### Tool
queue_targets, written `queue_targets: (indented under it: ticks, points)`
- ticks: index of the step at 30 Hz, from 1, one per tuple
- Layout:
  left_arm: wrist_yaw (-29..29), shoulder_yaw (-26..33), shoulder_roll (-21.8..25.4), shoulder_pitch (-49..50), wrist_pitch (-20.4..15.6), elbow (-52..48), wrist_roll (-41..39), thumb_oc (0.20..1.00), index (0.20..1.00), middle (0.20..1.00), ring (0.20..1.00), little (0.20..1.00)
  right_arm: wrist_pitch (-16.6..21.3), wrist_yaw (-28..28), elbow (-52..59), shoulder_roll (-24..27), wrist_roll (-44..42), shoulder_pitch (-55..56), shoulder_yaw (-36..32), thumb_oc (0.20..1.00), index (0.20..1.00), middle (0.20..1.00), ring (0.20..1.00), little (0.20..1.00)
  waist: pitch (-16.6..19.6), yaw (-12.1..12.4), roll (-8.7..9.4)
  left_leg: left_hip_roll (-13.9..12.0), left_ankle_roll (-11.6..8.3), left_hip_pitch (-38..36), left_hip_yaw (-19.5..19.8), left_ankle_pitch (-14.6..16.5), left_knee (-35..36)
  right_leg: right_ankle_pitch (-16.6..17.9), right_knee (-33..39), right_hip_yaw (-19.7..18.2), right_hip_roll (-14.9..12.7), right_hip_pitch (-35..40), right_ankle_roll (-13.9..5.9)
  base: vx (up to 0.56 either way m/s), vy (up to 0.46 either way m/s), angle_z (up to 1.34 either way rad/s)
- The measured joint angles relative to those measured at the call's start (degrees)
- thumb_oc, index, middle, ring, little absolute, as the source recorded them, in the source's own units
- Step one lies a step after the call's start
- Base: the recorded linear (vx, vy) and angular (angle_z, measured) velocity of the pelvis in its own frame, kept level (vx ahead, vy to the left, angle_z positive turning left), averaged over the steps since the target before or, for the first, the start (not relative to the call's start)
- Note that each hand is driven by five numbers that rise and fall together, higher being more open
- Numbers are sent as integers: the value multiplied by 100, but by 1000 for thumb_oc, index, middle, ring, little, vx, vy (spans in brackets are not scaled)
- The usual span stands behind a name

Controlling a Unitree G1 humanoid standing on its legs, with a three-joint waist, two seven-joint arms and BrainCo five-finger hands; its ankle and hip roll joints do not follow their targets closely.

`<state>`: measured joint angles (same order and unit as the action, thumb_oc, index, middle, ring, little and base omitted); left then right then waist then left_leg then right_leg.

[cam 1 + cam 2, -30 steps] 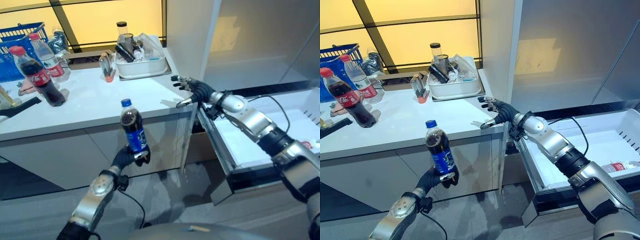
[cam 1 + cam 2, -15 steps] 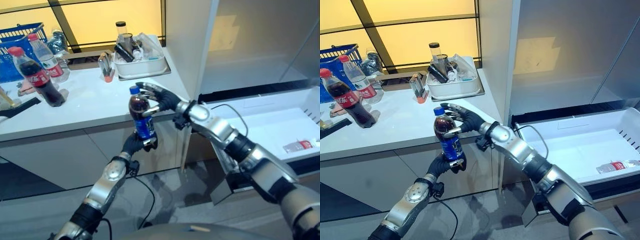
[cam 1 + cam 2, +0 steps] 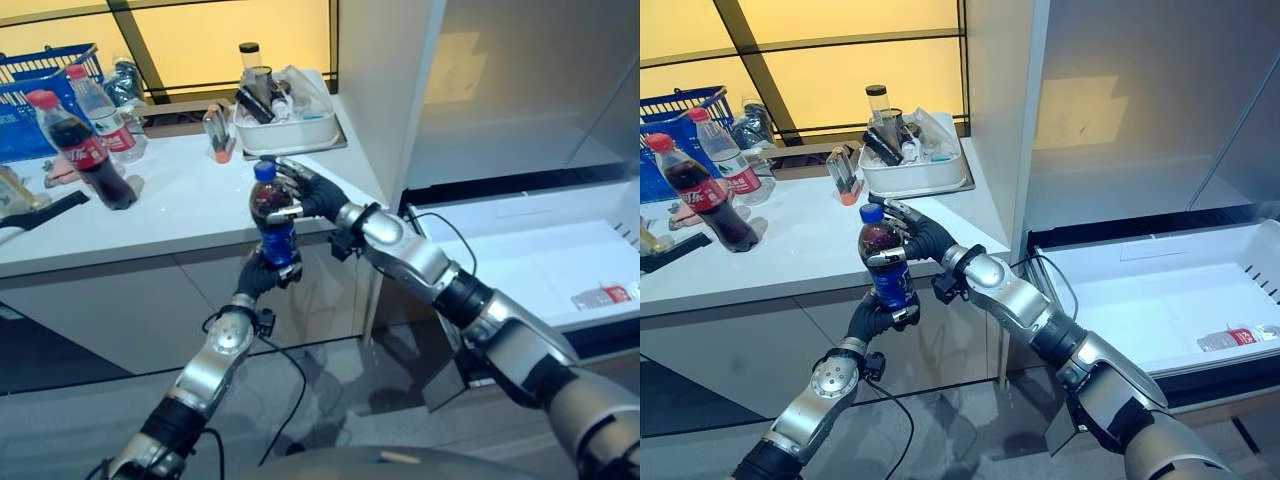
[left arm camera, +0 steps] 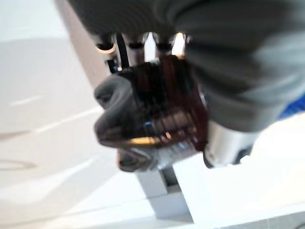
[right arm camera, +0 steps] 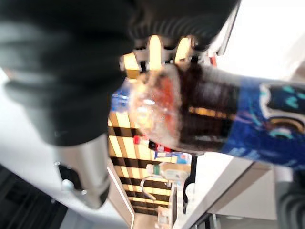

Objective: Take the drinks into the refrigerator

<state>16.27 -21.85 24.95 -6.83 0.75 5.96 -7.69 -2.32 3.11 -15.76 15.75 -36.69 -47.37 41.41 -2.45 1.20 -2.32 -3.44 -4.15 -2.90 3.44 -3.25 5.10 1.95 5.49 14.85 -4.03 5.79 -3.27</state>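
Note:
A cola bottle (image 3: 272, 215) with a blue cap and blue label stands upright in the air in front of the white counter (image 3: 180, 215). My left hand (image 3: 262, 276) is shut round its lower end from below. My right hand (image 3: 312, 196) reaches across from the right, its fingers and thumb still open round the bottle's dark upper part. In the right wrist view the bottle (image 5: 214, 114) lies against the palm. In the left wrist view the bottle's base (image 4: 162, 119) sits in the fingers. To the right, the white refrigerator drawer (image 3: 540, 240) is pulled out.
On the counter's left stand a red-labelled cola bottle (image 3: 85, 150), a water bottle (image 3: 105, 115) and a blue basket (image 3: 30, 100). A white tub (image 3: 290, 125) of small items sits at the back. A small bottle (image 3: 603, 296) lies in the drawer.
My right hand has swung from the drawer to the bottle and is open round its upper part. My left hand has lifted the bottle up toward the counter edge.

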Motion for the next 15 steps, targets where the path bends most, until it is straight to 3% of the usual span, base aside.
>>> queue_targets:
  ticks: [5, 8, 15]
  points:
    - [78, -65, 229, -419, -24, 20, 110, 200, 200, 200, 200, 200, -69, -101, -1001, -189, 556, -508, 252, 1000, 1000, 1000, 1000, 1000, 20, 125, 4, -7, -13, -10, 21, -11, 0, 0, -21, 20, 10, 19, 7, -1, 3, 2]
    - [190, -45, 218, -644, -28, 381, 120, 200, 200, 200, 200, 200, -20, -201, -2078, -696, 1316, -1011, 248, 1000, 1000, 1000, 1000, 1000, 42, 128, -5, -5, -24, -9, 83, -26, 0, -6, -22, 61, 18, 42, 16, -2, 11, 6]
    - [164, -43, 268, -684, -2, 735, 114, 200, 200, 200, 200, 200, -62, -219, -2972, -1113, 2313, -1332, 228, 1000, 1000, 1000, 1000, 1000, 103, 220, 48, -22, -49, 52, 188, -59, -1, -24, -22, 169, 11, 36, 36, 5, 5, 8]
